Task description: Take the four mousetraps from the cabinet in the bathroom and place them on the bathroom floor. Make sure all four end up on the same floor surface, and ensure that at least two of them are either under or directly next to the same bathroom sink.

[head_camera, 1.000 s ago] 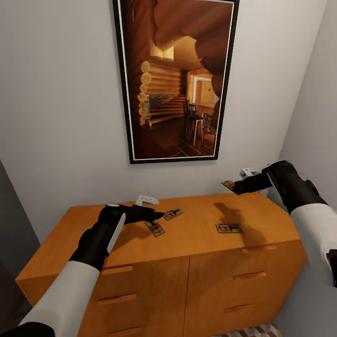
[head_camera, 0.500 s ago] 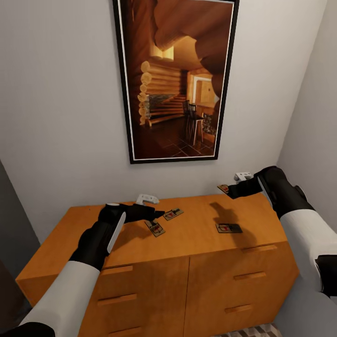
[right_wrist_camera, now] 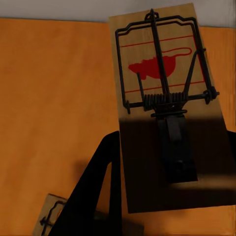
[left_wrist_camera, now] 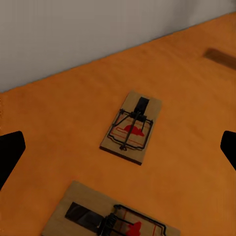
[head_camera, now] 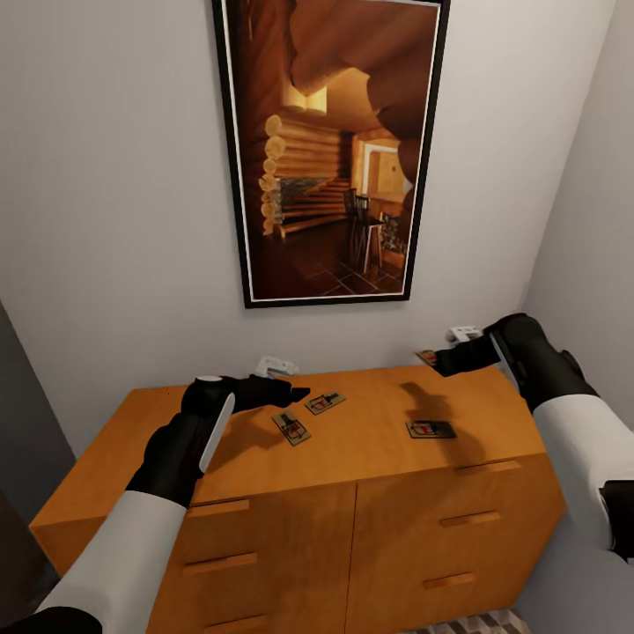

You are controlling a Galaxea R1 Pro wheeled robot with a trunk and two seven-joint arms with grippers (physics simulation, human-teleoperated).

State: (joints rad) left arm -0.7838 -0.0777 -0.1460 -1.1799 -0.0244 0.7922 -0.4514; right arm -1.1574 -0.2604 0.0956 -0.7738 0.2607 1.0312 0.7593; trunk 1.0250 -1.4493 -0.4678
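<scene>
R fingers (head_camera: 440, 360) clamp a mousetrap (right_wrist_camera: 169, 105) lengthwise, spring end outward; L fingers (head_camera: 295, 394) spread wide over cabinet (head_camera: 370, 449) w/ two traps (left_wrist_camera: 131, 127).

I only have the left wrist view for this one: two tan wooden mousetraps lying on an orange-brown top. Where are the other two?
Observer: One tan wooden mousetrap is clamped in the right gripper, in the air over the far right corner of the orange-brown wooden cabinet.
Operator: And the last one?
Observer: The fourth mousetrap lies flat on the cabinet top, to the right, apart from your pair.
Operator: Is the left arm touching anything?
Observer: It appears not. The left gripper hovers open just beside the pair.
</scene>
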